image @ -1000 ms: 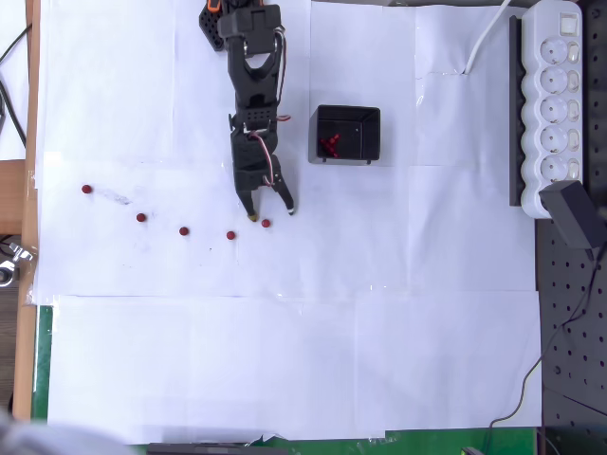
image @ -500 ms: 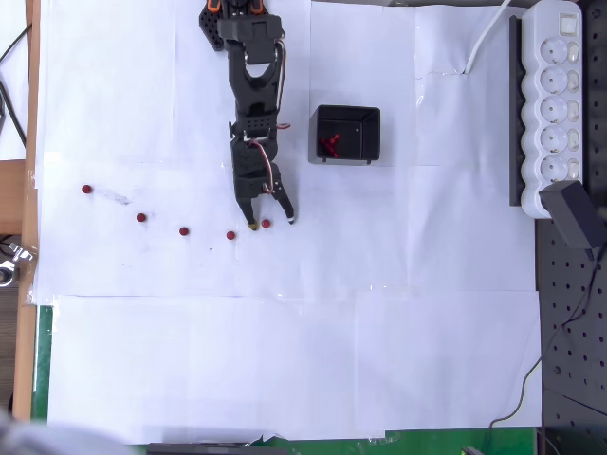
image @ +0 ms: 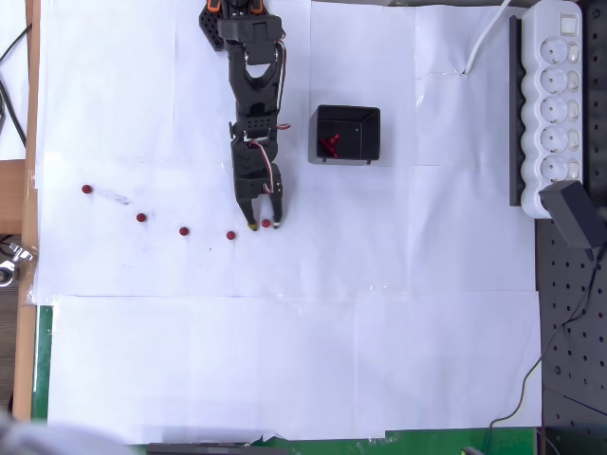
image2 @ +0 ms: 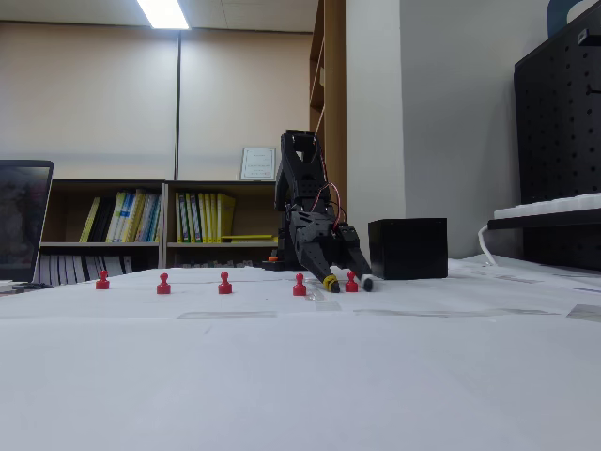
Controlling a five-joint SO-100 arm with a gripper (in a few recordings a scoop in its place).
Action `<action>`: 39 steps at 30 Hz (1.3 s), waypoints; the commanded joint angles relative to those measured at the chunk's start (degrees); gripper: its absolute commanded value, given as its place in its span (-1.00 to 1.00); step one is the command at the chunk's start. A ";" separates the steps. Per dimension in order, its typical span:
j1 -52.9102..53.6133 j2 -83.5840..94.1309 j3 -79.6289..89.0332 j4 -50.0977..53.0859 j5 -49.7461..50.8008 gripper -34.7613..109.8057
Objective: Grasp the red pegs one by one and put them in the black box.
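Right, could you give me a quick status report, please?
Gripper down at table, fingers straddling a red peg, not shut. Four more pegs in a row. Black box holds some. Nothing in the way.

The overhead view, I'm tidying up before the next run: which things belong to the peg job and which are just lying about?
Part of the job:
- gripper, fingers either side of a red peg
- four more pegs in a row
- black box, red pegs already inside

Just lying about:
- white power strip
- black adapter
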 commanded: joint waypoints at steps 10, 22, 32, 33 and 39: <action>0.35 -18.28 -2.29 24.61 -5.45 -0.52; -13.10 -34.19 59.15 122.61 -32.61 -0.52; -28.92 -31.46 55.37 127.71 -41.75 -0.52; -29.71 -30.32 53.17 125.42 -41.92 -0.52; -33.57 -24.08 43.77 112.59 -43.15 -0.52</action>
